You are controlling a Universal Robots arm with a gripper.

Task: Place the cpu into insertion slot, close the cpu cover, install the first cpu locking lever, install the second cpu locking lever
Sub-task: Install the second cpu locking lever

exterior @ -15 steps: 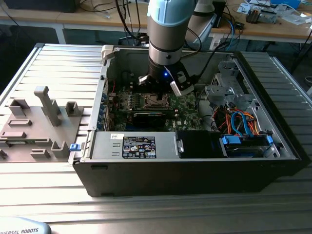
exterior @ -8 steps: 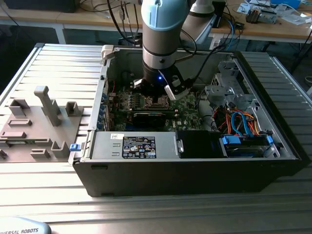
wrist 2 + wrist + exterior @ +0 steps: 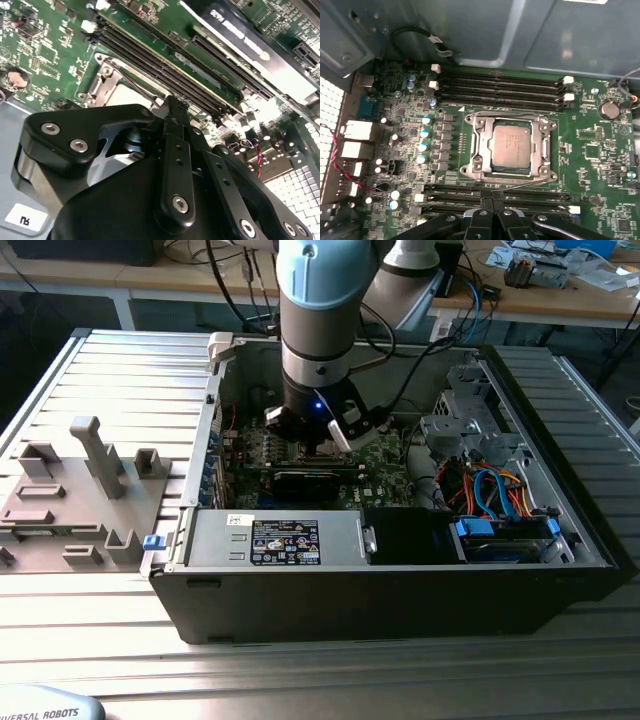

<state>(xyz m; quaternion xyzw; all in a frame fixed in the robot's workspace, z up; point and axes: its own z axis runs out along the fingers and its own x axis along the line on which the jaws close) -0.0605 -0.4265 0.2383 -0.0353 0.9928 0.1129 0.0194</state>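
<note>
Hovering over the open computer case, the arm's gripper sits just above the green motherboard, near the socket area.

First wrist view: the cpu lies flat in the insertion slot, dull metal top up, edges square to the socket. Step one reads as done.

The cpu cover is down around the chip; the chip top shows through its window. Step two looks done as well, judging from how flat the frame lies.

Levers: one thin locking lever runs along the socket edge nearest the gripper, lying slightly slanted to that edge. Whether it is latched under its hook I cannot tell. A second lever lies along the opposite edge, beside the memory slots; its latch state is also unclear.

Gripper state: the two black fingers stand pressed together, tips touching, nothing between them. The tips sit just beside the near lever, over the lower memory slots; contact cannot be confirmed.

Second wrist view: a corner of the socket frame shows past the gripper body.

Judgement: chip and cover finished; lever work is under way or still to be confirmed.
</note>
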